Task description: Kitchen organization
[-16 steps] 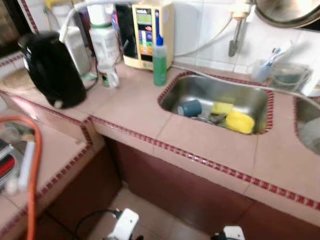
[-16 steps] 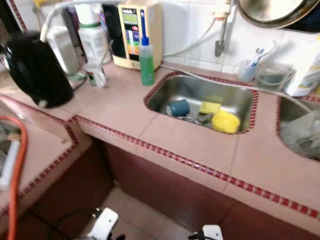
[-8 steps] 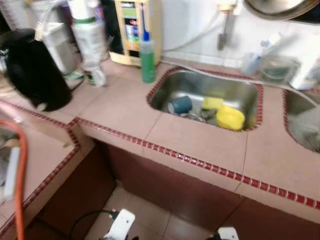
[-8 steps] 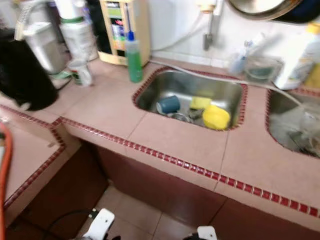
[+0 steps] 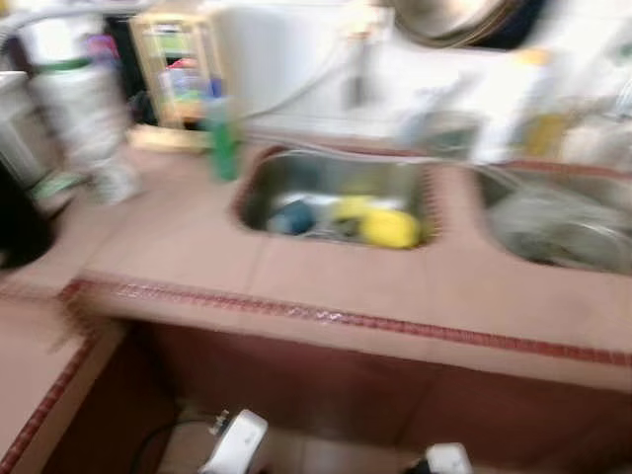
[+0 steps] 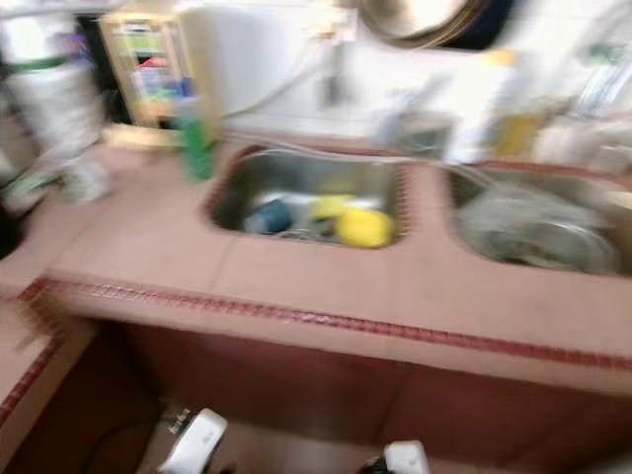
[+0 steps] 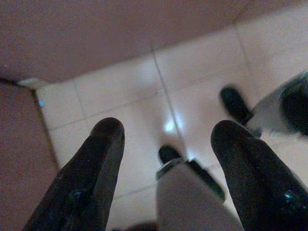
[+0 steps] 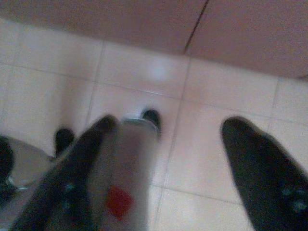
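Pretty blurry, but the countertop point(image 5: 326, 276) is pinkish tile edged with a dark red trim strip point(image 5: 355, 321). Steel-grey sink point(image 5: 331, 183) has a yellow thing point(image 5: 390, 229) inside, blue cup point(image 5: 289, 218) at its 9 o'clock. Green bottle point(image 5: 223, 150) nearby.

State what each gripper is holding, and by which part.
Nothing is held. The left gripper and the right gripper both hang open above the floor tiles.

Two sinks set side by side in surface point(image 5: 326, 281). Left sink point(image 5: 262, 183) holds cup point(image 5: 292, 216), bowl point(image 5: 390, 228). Bottle point(image 5: 223, 146) just left of it. Right sink point(image 5: 499, 188) holds dishes.
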Available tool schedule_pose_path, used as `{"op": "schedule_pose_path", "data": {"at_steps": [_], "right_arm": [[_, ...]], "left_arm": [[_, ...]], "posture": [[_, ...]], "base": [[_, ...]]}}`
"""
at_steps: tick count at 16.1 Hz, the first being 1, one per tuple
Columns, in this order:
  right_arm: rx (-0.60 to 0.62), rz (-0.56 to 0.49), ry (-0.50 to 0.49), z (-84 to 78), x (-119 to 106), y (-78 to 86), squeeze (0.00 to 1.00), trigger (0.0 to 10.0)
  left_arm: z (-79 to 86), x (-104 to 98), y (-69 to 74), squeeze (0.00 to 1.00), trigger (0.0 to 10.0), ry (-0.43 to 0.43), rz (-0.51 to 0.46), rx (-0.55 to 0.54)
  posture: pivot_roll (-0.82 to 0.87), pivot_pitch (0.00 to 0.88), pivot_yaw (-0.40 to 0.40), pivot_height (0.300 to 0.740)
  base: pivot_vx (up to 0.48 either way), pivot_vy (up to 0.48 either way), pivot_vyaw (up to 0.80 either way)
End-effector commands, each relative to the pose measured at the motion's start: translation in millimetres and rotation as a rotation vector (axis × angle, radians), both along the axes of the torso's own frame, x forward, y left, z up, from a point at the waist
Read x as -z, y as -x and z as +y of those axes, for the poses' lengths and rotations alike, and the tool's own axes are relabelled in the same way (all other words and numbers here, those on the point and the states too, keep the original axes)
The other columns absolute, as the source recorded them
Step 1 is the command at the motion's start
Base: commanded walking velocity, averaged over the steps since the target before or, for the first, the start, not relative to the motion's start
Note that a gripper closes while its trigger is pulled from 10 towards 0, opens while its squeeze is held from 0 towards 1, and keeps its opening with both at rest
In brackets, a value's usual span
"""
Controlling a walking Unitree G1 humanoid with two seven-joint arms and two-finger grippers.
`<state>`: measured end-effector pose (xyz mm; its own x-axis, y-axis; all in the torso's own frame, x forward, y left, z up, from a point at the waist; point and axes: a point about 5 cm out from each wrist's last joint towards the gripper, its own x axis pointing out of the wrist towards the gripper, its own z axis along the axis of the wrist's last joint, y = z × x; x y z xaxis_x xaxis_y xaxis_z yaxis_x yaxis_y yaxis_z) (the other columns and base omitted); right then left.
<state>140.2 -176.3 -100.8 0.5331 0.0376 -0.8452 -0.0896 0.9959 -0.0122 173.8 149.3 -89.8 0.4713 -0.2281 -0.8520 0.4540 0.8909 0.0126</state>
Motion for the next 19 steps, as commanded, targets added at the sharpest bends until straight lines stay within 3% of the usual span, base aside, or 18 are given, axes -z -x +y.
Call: {"op": "schedule_pose_path", "data": {"at_steps": [1, 7, 14, 19], "right_arm": [[-0.012, 0.024, 0.001, -0.1, 1.7, 4.1, 0.00, 10.0], [-0.016, 0.016, 0.003, 0.0, 1.1, 2.5, 0.00, 10.0], [-0.009, 0.012, 0.004, -1.6, 0.8, 2.5, 0.00, 10.0], [-0.012, 0.010, 0.006, -1.9, 0.5, 1.7, 0.00, 10.0]], "left_arm": [[-3.9, -2.2, -5.2, 0.00, 10.0, 0.000, -0.015, 0.013], [-4.6, -2.2, -5.2, 0.00, 10.0, -0.002, -0.017, 0.011], [-8.0, -2.5, -5.2, 0.00, 10.0, 0.025, -0.015, 0.014], [-11.2, -3.4, -6.7, 0.00, 10.0, 0.059, -0.016, -0.010]], "posture": [[-0.10, 0.000, 0.044, 0.740], [-0.09, 0.000, 0.042, 0.740], [-0.10, 0.000, 0.047, 0.740], [-0.10, 0.000, 0.042, 0.740]], "base": [[0.000, 0.000, -0.71], [0.000, 0.000, -0.70], [0.000, 0.000, 0.00], [0.000, -0.327, 0.00]]}}
